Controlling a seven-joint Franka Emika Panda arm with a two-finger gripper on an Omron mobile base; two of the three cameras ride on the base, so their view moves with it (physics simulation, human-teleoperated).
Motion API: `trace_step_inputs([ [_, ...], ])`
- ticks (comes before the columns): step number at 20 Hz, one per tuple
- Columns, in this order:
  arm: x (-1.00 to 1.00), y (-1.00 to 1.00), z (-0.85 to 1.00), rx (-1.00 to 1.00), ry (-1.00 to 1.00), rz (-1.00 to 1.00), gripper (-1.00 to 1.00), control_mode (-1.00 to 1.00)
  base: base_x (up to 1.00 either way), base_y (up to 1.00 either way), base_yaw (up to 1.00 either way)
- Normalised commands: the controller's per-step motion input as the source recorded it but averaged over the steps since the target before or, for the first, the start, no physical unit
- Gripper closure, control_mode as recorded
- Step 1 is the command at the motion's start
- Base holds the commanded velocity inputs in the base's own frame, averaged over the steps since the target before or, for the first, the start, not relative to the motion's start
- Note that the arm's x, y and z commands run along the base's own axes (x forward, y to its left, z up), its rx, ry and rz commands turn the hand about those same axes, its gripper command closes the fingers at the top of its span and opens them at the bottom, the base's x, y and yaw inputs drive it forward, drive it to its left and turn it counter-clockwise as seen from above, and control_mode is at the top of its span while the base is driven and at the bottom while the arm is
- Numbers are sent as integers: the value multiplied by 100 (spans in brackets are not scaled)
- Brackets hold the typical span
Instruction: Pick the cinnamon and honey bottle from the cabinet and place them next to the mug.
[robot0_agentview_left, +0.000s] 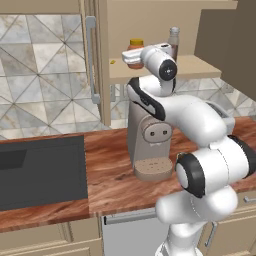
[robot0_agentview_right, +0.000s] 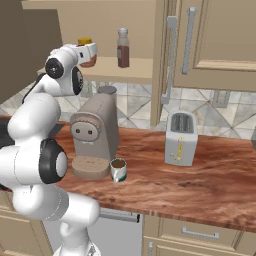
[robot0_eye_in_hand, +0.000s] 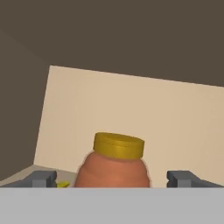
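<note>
Honey jar (robot0_eye_in_hand: 114, 166) stands on the cabinet (robot0_agentview_right: 125, 72) shelf, between the wide-open tool (robot0_eye_in_hand: 113, 177) tips. Likely rigid, smooth and slippery; best gripped across its rounded belly, below the lid.

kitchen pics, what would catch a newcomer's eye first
The big white arm reaching up to the open cabinet shelf, its open gripper straddling the honey bottle. The cinnamon stands further along that shelf. On the counter below, the mug sits beside the coffee machine.

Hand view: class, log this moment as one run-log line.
gripper: open, straddling honey bottle | cinnamon: on cabinet shelf | mug: on counter
</note>
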Motion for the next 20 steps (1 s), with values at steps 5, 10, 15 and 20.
trace_step_inputs([
  [5, 11, 0, 0, 11, 1, 0, -100, -100, 0, 0, 0],
  [10, 13, 0, 0, 9, 1, 0, -100, -100, 0, 0, 0],
  [15, 9, 0, 0, 5, 0, 0, -100, -100, 0, 0, 0],
  [20, 0, 0, 0, 0, 0, 0, -100, -100, 0, 0, 0],
])
